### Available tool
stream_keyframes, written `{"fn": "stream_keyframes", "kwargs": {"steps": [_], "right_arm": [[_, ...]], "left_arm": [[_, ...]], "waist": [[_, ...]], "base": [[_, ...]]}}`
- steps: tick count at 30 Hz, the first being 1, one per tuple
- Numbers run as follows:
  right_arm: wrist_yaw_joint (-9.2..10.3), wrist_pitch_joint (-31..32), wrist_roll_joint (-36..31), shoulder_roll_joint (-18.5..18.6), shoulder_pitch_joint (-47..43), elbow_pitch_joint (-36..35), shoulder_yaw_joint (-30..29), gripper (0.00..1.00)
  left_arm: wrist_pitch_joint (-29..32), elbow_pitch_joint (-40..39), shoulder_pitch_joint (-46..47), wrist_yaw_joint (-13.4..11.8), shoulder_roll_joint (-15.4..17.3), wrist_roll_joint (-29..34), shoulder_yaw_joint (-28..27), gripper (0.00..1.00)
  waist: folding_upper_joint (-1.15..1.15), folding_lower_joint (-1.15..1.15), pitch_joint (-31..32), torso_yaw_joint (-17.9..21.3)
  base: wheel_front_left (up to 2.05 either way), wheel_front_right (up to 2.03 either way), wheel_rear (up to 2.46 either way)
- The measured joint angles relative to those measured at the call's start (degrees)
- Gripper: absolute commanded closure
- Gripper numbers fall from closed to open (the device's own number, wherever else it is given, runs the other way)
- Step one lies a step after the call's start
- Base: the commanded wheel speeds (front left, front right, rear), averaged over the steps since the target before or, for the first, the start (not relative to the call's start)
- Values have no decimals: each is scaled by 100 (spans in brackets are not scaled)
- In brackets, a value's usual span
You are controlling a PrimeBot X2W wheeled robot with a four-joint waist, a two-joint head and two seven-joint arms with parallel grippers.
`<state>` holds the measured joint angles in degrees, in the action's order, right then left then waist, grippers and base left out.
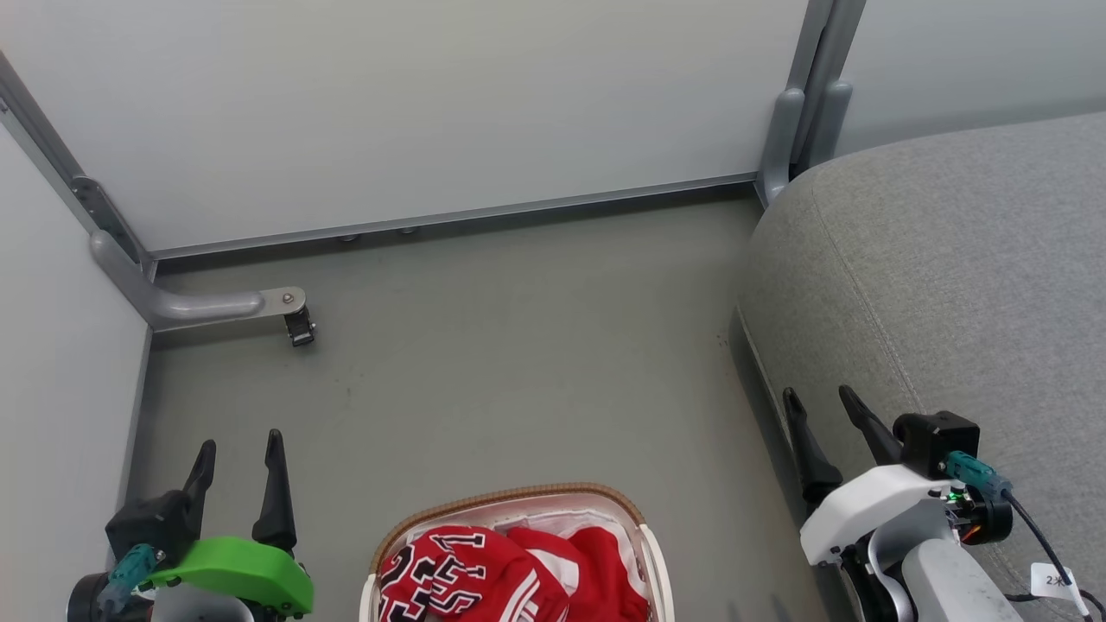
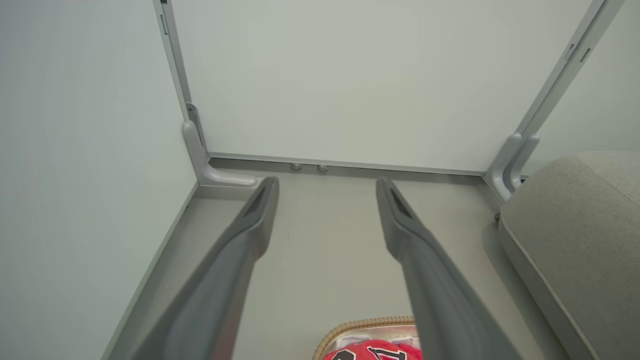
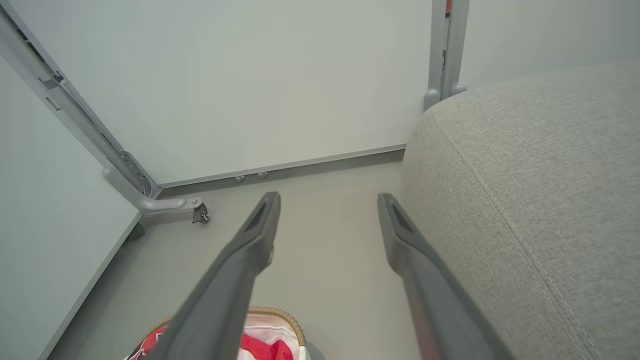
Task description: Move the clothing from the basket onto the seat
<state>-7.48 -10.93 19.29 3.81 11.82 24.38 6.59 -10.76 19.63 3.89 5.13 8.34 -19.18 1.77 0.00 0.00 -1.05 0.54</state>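
1. Head view: we see the basket (image 1: 510, 499) on the floor (image 1: 518, 363), with the red clothing (image 1: 484, 570) heaped inside it. Our left fingers (image 1: 276, 492) hang spread and empty left of the basket. Our right fingers (image 1: 808, 458), also spread and empty, are right of it, beside the grey seat (image 1: 950, 285).
2. Left wrist view: our left fingers gape over bare floor past the basket, holding nothing.
3. Right wrist view: our right fingers stand apart, with the seat right of the basket.
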Motion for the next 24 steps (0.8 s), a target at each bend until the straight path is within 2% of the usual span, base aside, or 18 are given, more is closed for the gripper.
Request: {"fn": "stream_keyframes", "kwargs": {"steps": [9,15,20,24], "right_arm": [[0,-108,-417,-37,-2,125,-13,0],[0,-175,-791,-73,260,-4,-45,0],[-1,-229,-1123,-91,573,-138,-40,0],[-3,-275,-1194,-104,801,-254,71,0]], "left_arm": [[-119,121,-28,79,-93,422,-48,0],[-194,370,182,181,-202,600,89,0],[-249,824,614,219,-250,693,344,0],[-292,1317,988,227,-221,739,887,0]], "waist": [[0,0,-84,6],[0,0,-426,28],[0,0,-891,86],[0,0,-1313,162]], "base": [[0,0,0],[0,0,0],[0,0,0],[0,0,0]]}}
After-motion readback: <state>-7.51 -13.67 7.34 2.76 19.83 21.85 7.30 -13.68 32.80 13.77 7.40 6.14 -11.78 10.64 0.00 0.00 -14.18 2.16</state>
